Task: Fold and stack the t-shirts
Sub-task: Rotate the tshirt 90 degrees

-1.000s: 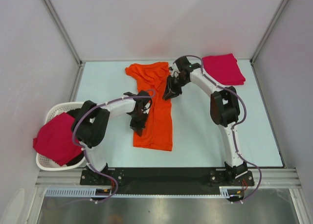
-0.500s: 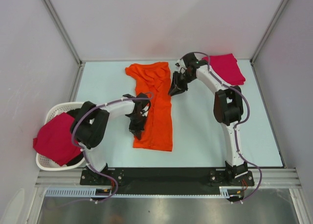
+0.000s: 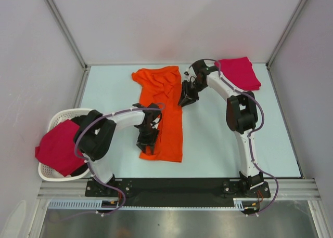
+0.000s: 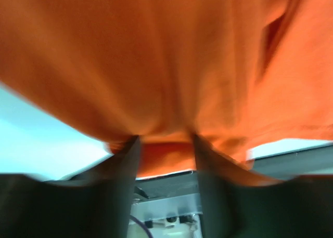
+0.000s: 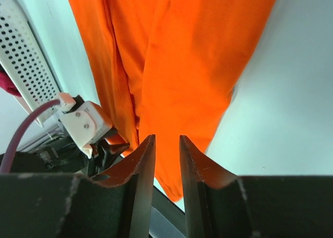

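Note:
The orange t-shirt (image 3: 165, 113) lies as a long narrow strip down the middle of the table, collar end far. My left gripper (image 3: 147, 140) is down on the cloth at its near left edge. In the left wrist view, the left gripper (image 4: 162, 139) has its jaws apart, with orange cloth (image 4: 156, 66) bunched against the tips. My right gripper (image 3: 186, 98) is at the shirt's far right edge. In the right wrist view, the right gripper (image 5: 166, 139) shows a narrow empty gap, with the shirt (image 5: 177, 66) lying flat beyond it. A folded crimson t-shirt (image 3: 238, 73) sits at the back right. Another crimson t-shirt (image 3: 58, 147) drapes over the basket.
The white slatted basket (image 3: 58, 117) stands off the table's left edge beside the left arm's base; its perforated wall (image 5: 23, 66) shows in the right wrist view. Frame posts rise at the back corners, and a black rail (image 3: 177, 185) runs along the near edge.
The left gripper slid toward the near end of the orange shirt and its jaws went from shut to apart. The right gripper shifted slightly at the shirt's far right edge and widened a little.

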Robot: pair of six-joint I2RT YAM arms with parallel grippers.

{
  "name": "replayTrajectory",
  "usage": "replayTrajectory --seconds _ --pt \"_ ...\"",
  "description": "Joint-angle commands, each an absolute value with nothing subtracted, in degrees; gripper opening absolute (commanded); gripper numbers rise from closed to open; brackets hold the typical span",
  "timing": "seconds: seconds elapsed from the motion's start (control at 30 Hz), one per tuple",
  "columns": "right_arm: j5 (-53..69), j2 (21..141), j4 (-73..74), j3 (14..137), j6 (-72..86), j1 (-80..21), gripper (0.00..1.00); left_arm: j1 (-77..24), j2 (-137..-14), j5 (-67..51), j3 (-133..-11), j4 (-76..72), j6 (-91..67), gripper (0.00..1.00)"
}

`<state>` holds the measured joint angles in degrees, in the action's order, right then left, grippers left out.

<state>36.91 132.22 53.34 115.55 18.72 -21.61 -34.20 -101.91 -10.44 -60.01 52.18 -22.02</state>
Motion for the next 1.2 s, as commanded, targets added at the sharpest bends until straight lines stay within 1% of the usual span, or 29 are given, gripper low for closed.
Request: replayTrajectory --seconds 0.0,0.03,0.07,0.1,0.13,0.17,0.2,0.27,0.3,0.33,0.37,0.4,0.5,0.53,0.6,0.63,0.67,0.73,0.77,0.83,0.87,0.93,1.0,1.03,1.17 --pt "39.1 127.9 56.5 114.4 16.6 -22.6 0.33 -35.2 -97.3 -1.6 -65.6 56.3 -22.4 0.62" --pt "39.4 127.3 56.8 113.9 16.4 -22.4 0.35 -35.2 -95.9 -1.1 -66.9 56.6 -22.3 0.77" --pt "39.1 126.1 57.0 113.4 16.2 -22.3 0.37 -35.2 -94.2 1.8 -69.7 57.6 -22.6 0.83" --pt "38.9 125.6 57.0 112.5 15.9 -22.2 0.38 -35.0 -91.7 2.4 -71.2 57.9 -22.8 0.89" --pt "38.8 125.2 57.0 112.2 16.0 -22.0 0.41 -34.9 -90.4 3.6 -74.1 58.1 -23.0 0.97" --pt "39.0 124.5 57.0 112.1 16.2 -21.7 0.43 -34.8 -89.3 4.6 -75.4 58.5 -23.4 1.0" --pt "39.5 124.3 56.5 111.9 16.2 -21.1 0.53 -34.1 -88.4 5.1 -76.6 58.4 -23.2 1.0" --pt "40.6 124.0 55.7 111.8 16.7 -20.5 0.64 -33.2 -86.1 5.5 -79.4 57.6 -22.9 0.99" --pt "41.4 124.0 54.1 111.9 17.7 -19.6 0.75 -31.9 -85.5 4.6 -80.0 56.9 -22.5 1.0" --pt "42.1 124.0 52.9 112.0 18.3 -19.2 0.8 -31.0 -85.5 4.2 -81.2 56.1 -22.4 1.0" --pt "42.3 124.1 51.6 112.2 19.0 -18.8 0.88 -30.1 -86.1 3.5 -81.9 55.4 -21.8 1.0" --pt "42.3 125.1 50.0 112.9 20.0 -18.2 1.0 -28.0 -87.0 2.2 -82.7 55.0 -21.2 1.0" --pt "43.3 128.5 47.3 118.2 22.0 -16.8 1.0 -25.1 -92.4 1.8 -87.9 54.8 -19.3 1.0" --pt "42.7 129.6 46.9 121.0 22.2 -16.5 1.0 -24.5 -95.9 1.7 -91.6 54.8 -19.0 1.0" --pt "41.0 133.0 47.0 125.1 22.1 -15.9 1.0 -22.9 -99.6 1.0 -96.5 55.0 -18.2 1.0" --pt "39.3 134.1 47.3 127.0 22.1 -15.6 1.0 -22.4 -101.1 0.5 -101.0 54.7 -18.2 1.0" --pt "38.2 135.4 48.0 132.2 22.0 -15.5 1.0 -21.1 -104.7 -1.7 -103.7 54.6 -18.1 1.0" --pt "36.3 139.7 49.4 137.7 22.4 -14.9 1.0 -19.7 -107.7 -4.9 -110.7 53.8 -18.9 1.0" --pt "35.3 141.4 49.9 142.4 23.0 -14.8 1.0 -18.2 -110.9 -5.4 -112.8 53.4 -19.8 1.0" --pt "34.4 145.2 49.6 145.9 24.2 -14.1 1.0 -16.8 -114.0 -7.8 -117.9 51.4 -20.8 1.0" --pt "34.6 145.9 49.0 146.6 26.4 -13.2 1.0 -15.4 -115.7 -9.2 -119.9 51.2 -22.4 1.0" --pt "38.4 146.4 42.7 143.9 29.4 -12.4 1.0 -14.4 -121.4 -11.3 -126.0 51.2 -23.2 1.0" --pt "40.5 147.2 36.8 141.2 33.9 -11.6 1.0 -13.1 -126.6 -14.1 -129.1 50.8 -24.8 1.0" --pt "41.9 147.7 35.8 141.0 35.1 -11.3 1.0 -12.6 -128.1 -15.2 -131.8 50.9 -26.1 1.0" --pt "46.7 150.3 34.8 139.1 38.3 -11.0 0.97 -9.4 -134.2 -21.3 -134.0 52.6 -28.3 1.0"
